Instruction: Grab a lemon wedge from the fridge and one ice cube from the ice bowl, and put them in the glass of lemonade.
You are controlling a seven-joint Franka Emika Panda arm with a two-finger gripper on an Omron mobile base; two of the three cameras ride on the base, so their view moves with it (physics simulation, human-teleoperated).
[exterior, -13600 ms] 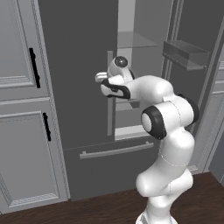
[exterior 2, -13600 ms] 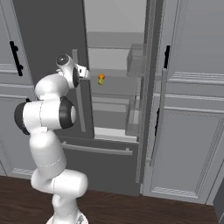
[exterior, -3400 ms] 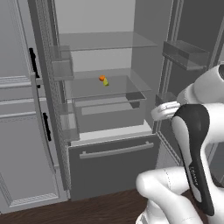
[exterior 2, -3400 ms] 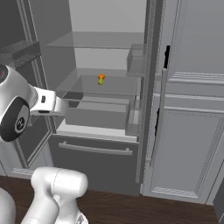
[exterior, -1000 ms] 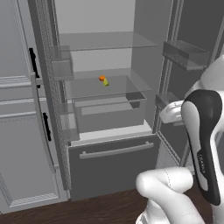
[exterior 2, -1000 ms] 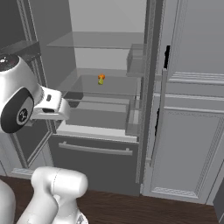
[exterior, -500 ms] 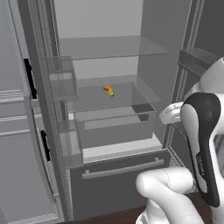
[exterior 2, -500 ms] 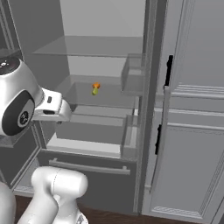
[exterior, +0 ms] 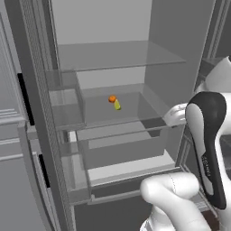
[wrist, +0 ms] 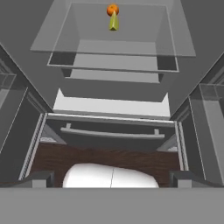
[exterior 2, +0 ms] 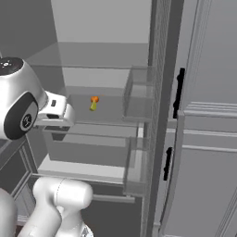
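My gripper is spread wide with nothing between the jaws – in the hand view the two dark finger tips sit far apart at the bottom corners, pointed down over the fridge's lower drawer and a strip of dark wood floor. Both fridge doors stand open. I see the lemon wedge at the top of the hand view, lying on a glass shelf inside, touching or just beside a small orange ball behind it – well apart from my fingers. In the left base view the lemon wedge is on the middle glass shelf toward the back wall, orange ball right at its far end; my wrist is at the right edge of the compartment, near shelf height. In the right base view the wedge is on the same shelf with the ball above it, just right of my hand. A clear bin hangs on the right door, a paneled grey cabinet beyond it
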